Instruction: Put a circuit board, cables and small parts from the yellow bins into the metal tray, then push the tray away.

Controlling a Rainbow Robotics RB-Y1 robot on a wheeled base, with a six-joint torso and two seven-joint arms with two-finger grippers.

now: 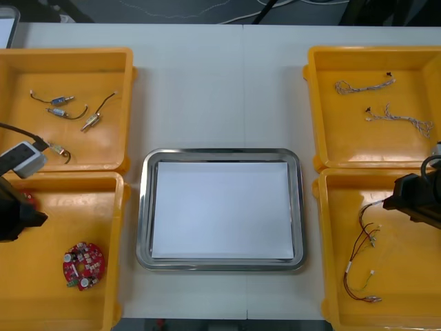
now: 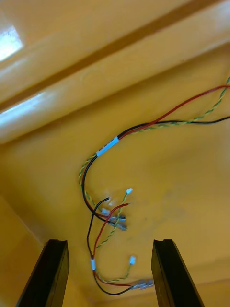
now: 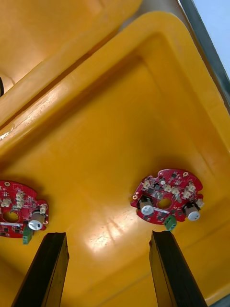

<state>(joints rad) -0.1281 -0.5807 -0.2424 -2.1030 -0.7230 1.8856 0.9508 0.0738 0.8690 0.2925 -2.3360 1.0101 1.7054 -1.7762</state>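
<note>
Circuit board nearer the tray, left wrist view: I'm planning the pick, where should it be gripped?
Take the circuit board across its round rim with the left tool, from straight above: it lies flat on the yellow bin floor, components up, bare floor around.

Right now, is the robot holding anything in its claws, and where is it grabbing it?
Nothing is held. The left gripper is open near a circuit board, the right gripper open near the cables.

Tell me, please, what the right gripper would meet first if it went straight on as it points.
Probably the red and yellow cable on the yellow bin floor; it lies ahead of the open right gripper.
</note>
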